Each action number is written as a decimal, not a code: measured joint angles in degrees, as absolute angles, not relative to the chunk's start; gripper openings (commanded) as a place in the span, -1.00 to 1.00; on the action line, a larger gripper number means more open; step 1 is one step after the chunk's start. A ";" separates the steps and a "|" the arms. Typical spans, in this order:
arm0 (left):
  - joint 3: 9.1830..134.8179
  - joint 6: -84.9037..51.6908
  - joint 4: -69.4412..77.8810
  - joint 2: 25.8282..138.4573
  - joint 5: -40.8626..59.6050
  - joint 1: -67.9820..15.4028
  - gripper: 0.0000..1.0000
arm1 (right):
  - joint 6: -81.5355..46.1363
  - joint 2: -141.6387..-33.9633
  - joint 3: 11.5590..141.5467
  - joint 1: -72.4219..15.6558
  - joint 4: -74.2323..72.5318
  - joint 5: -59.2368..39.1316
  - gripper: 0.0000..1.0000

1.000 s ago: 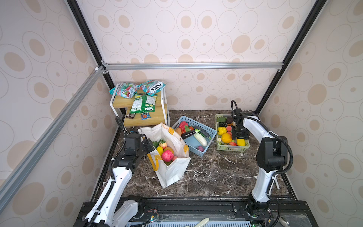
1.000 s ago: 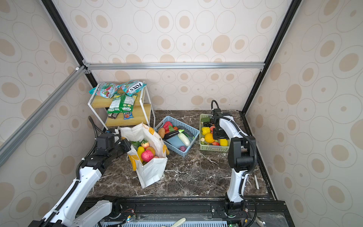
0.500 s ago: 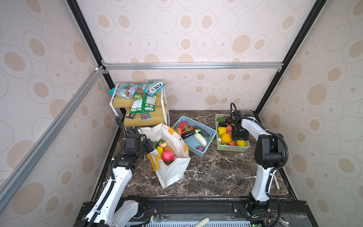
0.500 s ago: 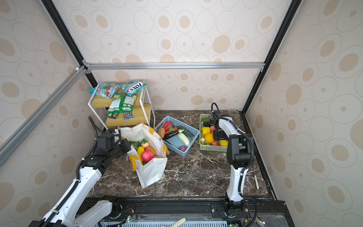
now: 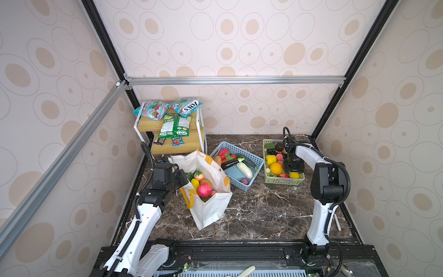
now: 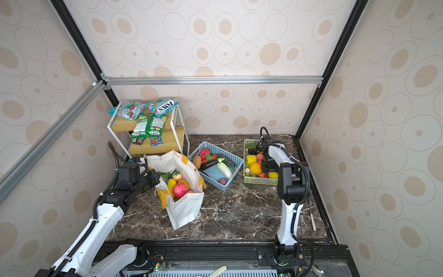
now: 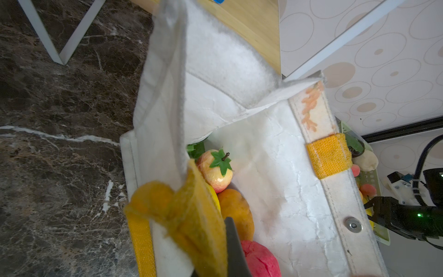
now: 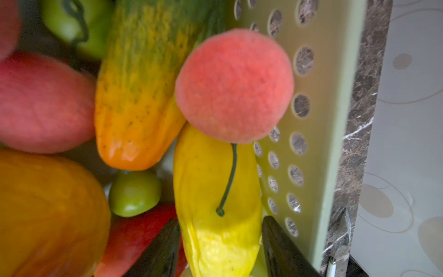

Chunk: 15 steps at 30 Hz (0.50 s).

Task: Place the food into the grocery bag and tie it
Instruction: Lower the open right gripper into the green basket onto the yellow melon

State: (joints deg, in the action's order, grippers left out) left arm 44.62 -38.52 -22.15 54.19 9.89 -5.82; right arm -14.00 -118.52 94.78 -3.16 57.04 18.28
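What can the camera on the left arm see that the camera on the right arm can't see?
Only the left wrist view: the open grocery bag with an apple, an orange fruit and a pink-red fruit inside, and its yellow handle. Only the right wrist view: deep inside the green basket, a small green tomato, a long orange-green fruit, and the right gripper's fingers on either side of a yellow fruit. Both: the green basket, the right gripper and the marble tabletop.

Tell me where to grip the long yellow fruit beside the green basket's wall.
Grip the long yellow fruit across its narrow width at the free end, probably from above. A peach covers its other end, and the wall of the green basket runs along one side, leaving the right gripper little sideways room.
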 measured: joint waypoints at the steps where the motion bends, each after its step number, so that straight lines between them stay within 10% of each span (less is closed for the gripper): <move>1: 44.62 -38.52 -22.15 54.19 9.89 -5.82 -1.00 | -14.00 -118.63 94.76 -2.94 56.93 18.00 0.20; 15: 44.95 -38.52 -22.55 54.22 9.91 -5.82 -1.00 | -13.82 -119.28 93.25 -2.24 54.83 16.12 0.14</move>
State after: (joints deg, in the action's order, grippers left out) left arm 44.95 -38.52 -22.55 54.22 9.91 -5.82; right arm -13.82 -119.28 93.25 -2.24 54.83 16.12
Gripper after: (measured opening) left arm 0.048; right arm 0.591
